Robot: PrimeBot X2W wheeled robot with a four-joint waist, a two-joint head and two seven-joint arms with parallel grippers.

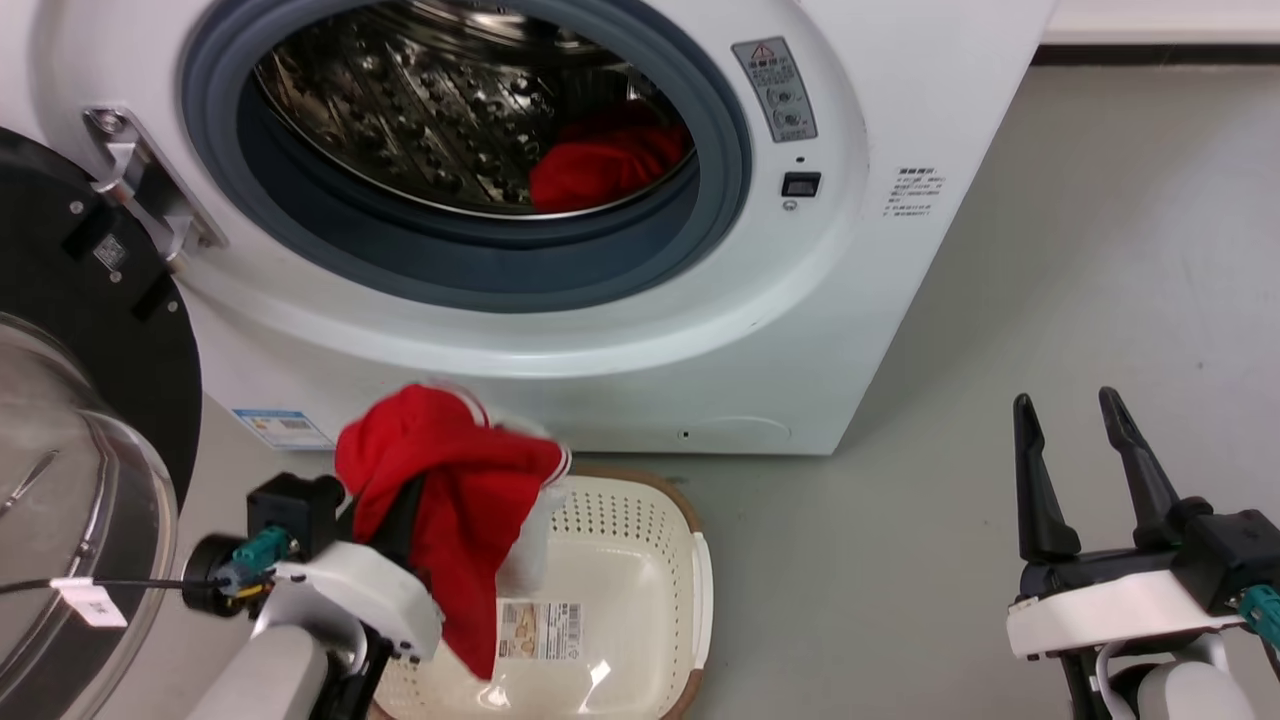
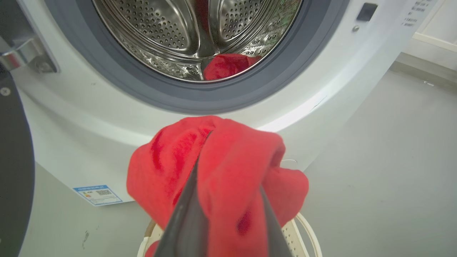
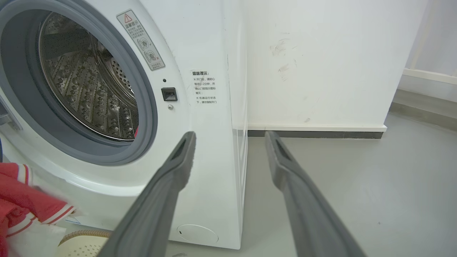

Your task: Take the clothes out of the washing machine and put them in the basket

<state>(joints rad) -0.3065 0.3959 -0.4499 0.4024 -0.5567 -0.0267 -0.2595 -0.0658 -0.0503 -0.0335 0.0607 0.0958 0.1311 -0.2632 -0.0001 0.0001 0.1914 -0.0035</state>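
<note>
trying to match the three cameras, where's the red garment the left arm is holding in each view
Head view: red garment at lower left of centre, overlapping the basket's left end.
Left wrist view: red garment at lower centre, bunched up.
Right wrist view: red garment at the lower left edge, striped cuff showing.
Shared landmark: the small black latch slot beside the washer's round opening, upper right in the left wrist view, left of centre in the right wrist view.

The washing machine (image 1: 860,330) is white, with a blue-grey porthole seal (image 1: 470,270) and a shiny steel drum (image 1: 420,110) dotted with holes. The garment in the drum (image 1: 605,165) is bright red. So is the garment above the basket (image 1: 450,500), whose cuffs (image 3: 57,212) carry white stripes. The basket (image 1: 625,520) is cream, perforated and brown-rimmed. The floor (image 1: 1080,280) is pale grey.
</note>
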